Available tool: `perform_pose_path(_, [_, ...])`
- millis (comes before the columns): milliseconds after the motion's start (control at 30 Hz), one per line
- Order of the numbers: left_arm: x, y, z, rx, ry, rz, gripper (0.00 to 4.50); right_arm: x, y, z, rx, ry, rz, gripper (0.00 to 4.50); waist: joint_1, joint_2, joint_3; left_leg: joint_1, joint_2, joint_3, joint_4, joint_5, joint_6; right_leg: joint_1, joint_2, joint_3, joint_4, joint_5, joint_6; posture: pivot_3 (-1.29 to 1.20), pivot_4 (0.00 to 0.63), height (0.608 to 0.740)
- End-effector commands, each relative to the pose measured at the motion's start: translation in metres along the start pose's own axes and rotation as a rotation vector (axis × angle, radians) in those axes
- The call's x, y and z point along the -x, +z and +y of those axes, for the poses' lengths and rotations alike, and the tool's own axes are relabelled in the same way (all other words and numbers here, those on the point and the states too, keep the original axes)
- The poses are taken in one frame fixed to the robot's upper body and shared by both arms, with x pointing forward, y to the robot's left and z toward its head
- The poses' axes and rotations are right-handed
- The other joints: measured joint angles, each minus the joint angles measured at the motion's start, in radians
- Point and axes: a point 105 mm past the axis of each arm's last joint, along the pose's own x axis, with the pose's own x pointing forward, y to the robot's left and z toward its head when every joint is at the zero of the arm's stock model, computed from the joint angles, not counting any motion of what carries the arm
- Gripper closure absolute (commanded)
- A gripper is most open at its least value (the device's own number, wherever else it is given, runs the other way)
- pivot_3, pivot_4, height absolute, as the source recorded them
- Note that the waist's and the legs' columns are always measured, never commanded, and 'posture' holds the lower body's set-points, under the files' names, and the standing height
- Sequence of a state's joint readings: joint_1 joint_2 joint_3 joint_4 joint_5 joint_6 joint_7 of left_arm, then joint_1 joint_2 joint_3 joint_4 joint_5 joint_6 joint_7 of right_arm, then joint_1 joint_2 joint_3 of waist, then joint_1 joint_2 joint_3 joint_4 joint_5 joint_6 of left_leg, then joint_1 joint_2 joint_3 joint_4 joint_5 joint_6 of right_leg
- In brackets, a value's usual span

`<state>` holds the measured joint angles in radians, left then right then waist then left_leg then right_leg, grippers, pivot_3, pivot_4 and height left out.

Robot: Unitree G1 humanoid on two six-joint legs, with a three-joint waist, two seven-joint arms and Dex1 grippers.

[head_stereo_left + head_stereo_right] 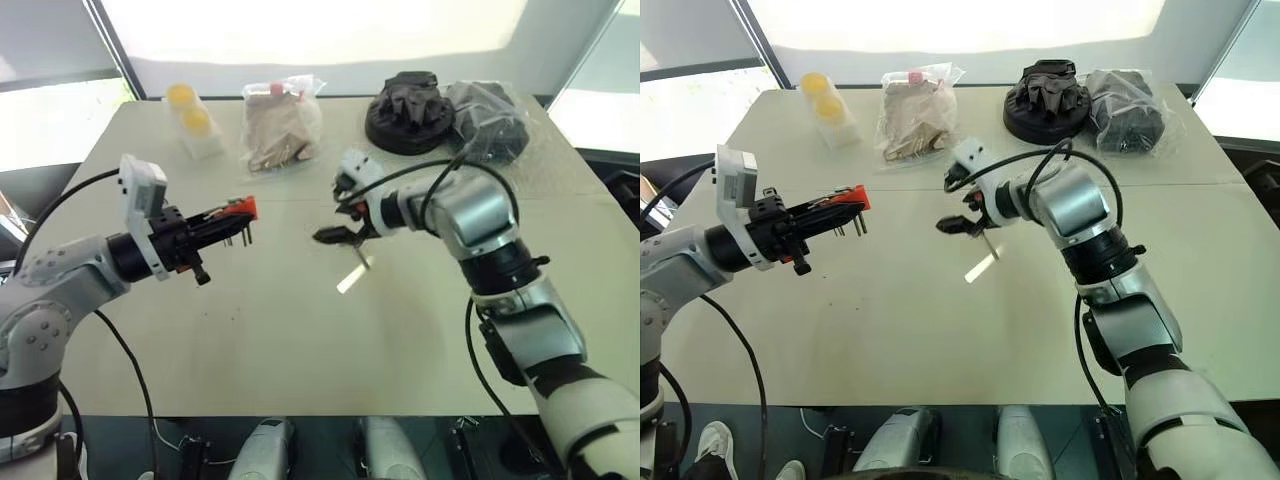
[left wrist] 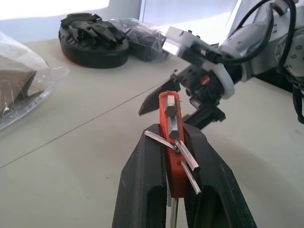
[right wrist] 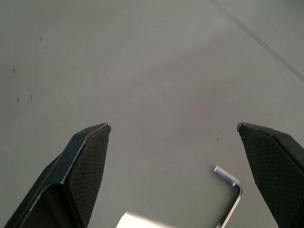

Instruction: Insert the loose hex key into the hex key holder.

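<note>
Beige table [image 1: 300, 340]: hex key holder [image 1: 238, 210] is clamped in left gripper [image 1: 225, 222], raised mid-table for insertion; right gripper [image 3: 173, 130], jaws apart, is poised over loose hex key [image 3: 230, 192]

Table layout, items along the far edge

On the table [image 1: 300, 340], the loose hex key [image 3: 230, 194] lies near the centre, right of the hex key holder [image 1: 238, 210]. Along the far edge, left to right: a yellow-lidded container [image 1: 192, 122], a bagged item [image 1: 280, 125], a black dish [image 1: 405, 115], another bag [image 1: 490, 120].
</note>
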<state>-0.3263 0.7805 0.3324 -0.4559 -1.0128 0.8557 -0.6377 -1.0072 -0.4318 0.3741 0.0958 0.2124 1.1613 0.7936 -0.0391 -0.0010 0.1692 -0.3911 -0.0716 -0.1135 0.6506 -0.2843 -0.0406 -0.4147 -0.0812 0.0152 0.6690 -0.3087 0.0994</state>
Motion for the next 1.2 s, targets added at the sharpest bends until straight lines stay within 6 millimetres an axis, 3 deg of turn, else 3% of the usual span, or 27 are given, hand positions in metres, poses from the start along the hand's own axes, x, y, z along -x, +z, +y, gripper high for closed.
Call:
perform_pose_path(33, [0.004,0.015,-0.004,-0.062,0.012,-0.040,4.50,-0.002,-0.002,-0.005,0.051,-0.052,-0.004,0.06,-0.002,0.000,0.000,0.000,0.000,0.000,0.000,0.000,0.000,0.000,0.000,0.000,0.000,0.000,0.000,0.00,0.150,0.740])
perform_pose_path(733, [0.006,0.013,-0.012,-0.038,0.044,-0.058,4.50,-0.022,-0.038,-0.041,-0.039,-0.180,0.149,0.06,-0.004,0.000,0.000,0.000,0.000,0.001,0.001,0.000,0.000,-0.001,0.001,0.000,0.002,0.000,0.000,0.00,0.150,0.740])
perform_pose_path(1033, [0.005,0.014,-0.011,-0.039,0.046,-0.065,4.50,-0.022,-0.038,-0.042,-0.043,-0.173,0.159,4.47,-0.005,-0.001,-0.001,0.000,0.000,0.001,0.001,0.000,0.000,0.000,0.001,0.000,0.002,0.000,0.000,0.00,0.150,0.740])
perform_pose_path(1200, [0.004,0.016,-0.007,-0.036,0.053,-0.076,4.50,-0.021,-0.018,-0.035,-0.023,-0.148,0.029,4.47,-0.005,-0.001,-0.001,0.000,0.000,0.001,0.002,0.000,0.000,0.000,0.001,0.000,0.002,0.000,0.000,0.00,0.150,0.740])
